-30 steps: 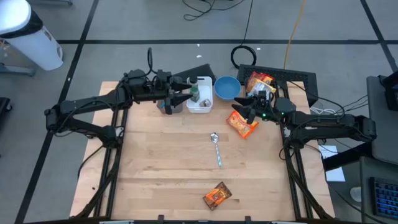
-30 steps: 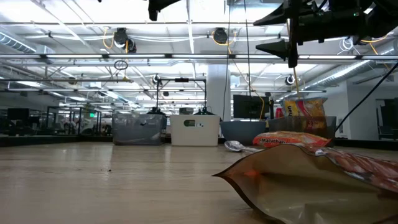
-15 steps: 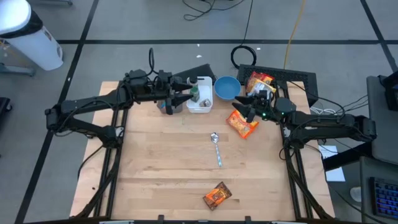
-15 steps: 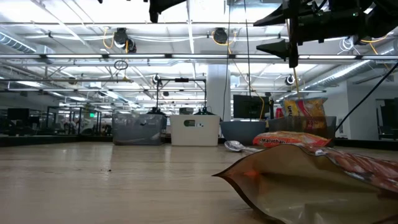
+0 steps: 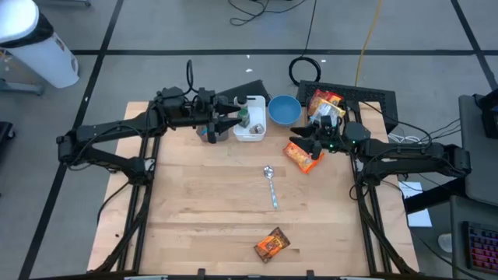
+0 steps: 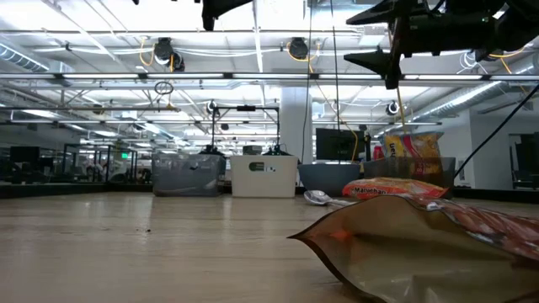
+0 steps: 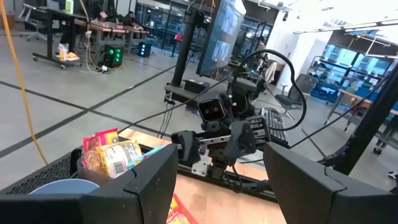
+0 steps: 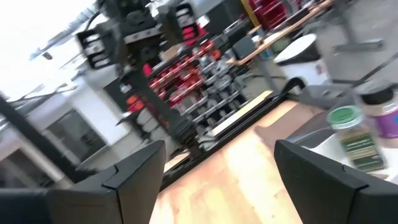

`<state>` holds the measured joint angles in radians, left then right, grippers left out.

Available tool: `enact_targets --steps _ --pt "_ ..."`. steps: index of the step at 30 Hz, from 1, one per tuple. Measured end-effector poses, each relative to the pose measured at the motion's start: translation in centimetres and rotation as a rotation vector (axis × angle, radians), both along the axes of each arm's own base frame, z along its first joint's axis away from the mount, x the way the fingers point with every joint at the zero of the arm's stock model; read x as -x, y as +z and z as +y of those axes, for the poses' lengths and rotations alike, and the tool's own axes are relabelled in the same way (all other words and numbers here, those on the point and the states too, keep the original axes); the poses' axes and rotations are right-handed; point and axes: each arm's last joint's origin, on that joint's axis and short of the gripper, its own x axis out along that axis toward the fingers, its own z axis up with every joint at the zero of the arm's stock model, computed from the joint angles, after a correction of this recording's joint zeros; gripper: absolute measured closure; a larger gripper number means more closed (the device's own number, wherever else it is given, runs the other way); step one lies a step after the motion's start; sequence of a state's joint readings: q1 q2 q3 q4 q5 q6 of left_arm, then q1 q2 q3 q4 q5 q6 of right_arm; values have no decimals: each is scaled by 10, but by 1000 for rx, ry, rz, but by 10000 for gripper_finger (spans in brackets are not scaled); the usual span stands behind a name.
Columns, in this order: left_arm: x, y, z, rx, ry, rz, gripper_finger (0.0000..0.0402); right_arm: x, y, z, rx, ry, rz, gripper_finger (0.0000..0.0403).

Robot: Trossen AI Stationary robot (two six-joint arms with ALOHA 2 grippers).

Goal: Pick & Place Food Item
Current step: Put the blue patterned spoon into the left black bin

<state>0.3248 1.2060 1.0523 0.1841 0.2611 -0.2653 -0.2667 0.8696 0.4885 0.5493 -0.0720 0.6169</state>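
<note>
Two food packets lie flat on the wooden table: an orange one (image 5: 304,160) at the far right and a brown-orange one (image 5: 271,245) by the near edge, which fills the foreground of the low view (image 6: 421,244). My right gripper (image 5: 296,143) hangs open high above the orange packet's left end, pointing toward the table's left; the low view shows it raised (image 6: 368,38). My left gripper (image 5: 238,119) stands open and level, high over the white bin (image 5: 253,131) at the far edge, pointing right. Neither gripper touches anything.
A metal spoon (image 5: 270,183) lies mid-table. At the far edge stand a grey bin (image 5: 212,134), the white bin with bottles, a blue bowl (image 5: 284,109) and a black crate (image 5: 362,97) holding snack bags (image 5: 325,102). Bare wood spreads over the table's left and middle.
My right gripper has turned a little at the wrist, its fingertips swinging slightly toward the near edge, and it stays open at the same height. The packets and my left gripper have kept still.
</note>
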Motion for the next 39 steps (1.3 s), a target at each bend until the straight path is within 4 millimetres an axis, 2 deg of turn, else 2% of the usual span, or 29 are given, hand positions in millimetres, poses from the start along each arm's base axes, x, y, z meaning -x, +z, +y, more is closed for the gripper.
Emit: enact_targets --steps 7,14,22,33,39 --pt "0 0 0 0 0 0 158 -1 0 4 12 142 3 110" --pt "0 0 0 0 0 0 158 -1 0 5 13 159 4 110" --pt "0 0 0 0 0 0 158 -1 -3 9 -13 327 38 110" --pt "0 0 0 0 0 0 158 -1 -14 9 -41 315 139 110" --pt "0 0 0 -1 3 -3 158 -1 -14 5 -88 181 133 110"
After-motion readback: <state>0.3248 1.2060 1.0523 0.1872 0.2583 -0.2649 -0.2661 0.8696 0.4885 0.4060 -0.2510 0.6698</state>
